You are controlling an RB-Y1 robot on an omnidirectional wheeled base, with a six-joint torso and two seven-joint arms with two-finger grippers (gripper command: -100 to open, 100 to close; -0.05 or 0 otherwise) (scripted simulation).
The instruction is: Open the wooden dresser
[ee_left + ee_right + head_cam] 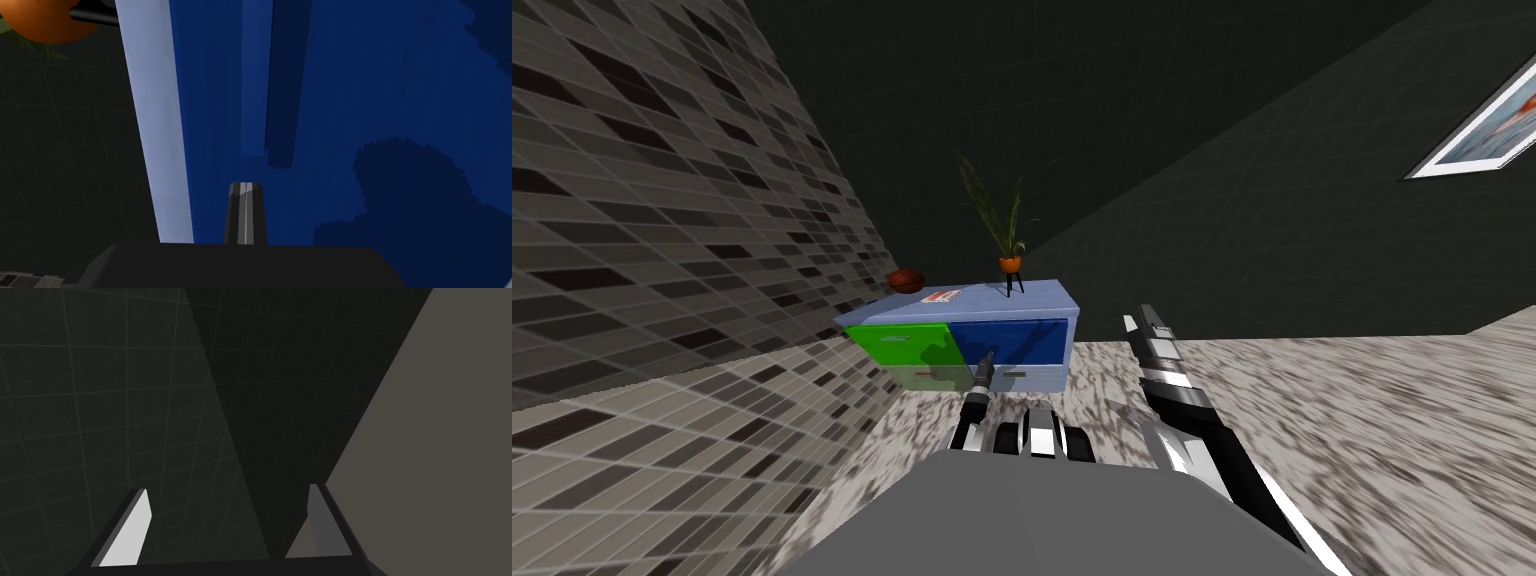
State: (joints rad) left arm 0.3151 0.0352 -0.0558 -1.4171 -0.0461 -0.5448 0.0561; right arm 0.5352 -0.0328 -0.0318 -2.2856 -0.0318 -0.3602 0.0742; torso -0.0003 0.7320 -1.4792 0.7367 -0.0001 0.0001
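Left fingers [245,215] are pressed together into one thin blade with nothing between them, tips right up at a dark blue front [350,100]. Whether they touch it, I can't tell. Just past the tips runs a raised bar [257,75] in the same blue, throwing a shadow on the panel; that looks like the pull. Right fingers [127,528] stand spread wide and empty, that arm raised off to the side, well apart from the work.

Further out, the dresser [1042,293] sits by the tiled wall [662,200]: pale blue body, a green front [900,345] beside the blue one, a lower drawer [1032,377] beneath. On its top surface are a potted plant [1009,262], a paper [942,296] and a brown ball [905,280].

Handling call: this is rigid, heavy furniture. The flat front looks slick and offers no purchase. The best hold is the bar: open up, straddle it, then pull straight and gently so the plant doesn't rock.
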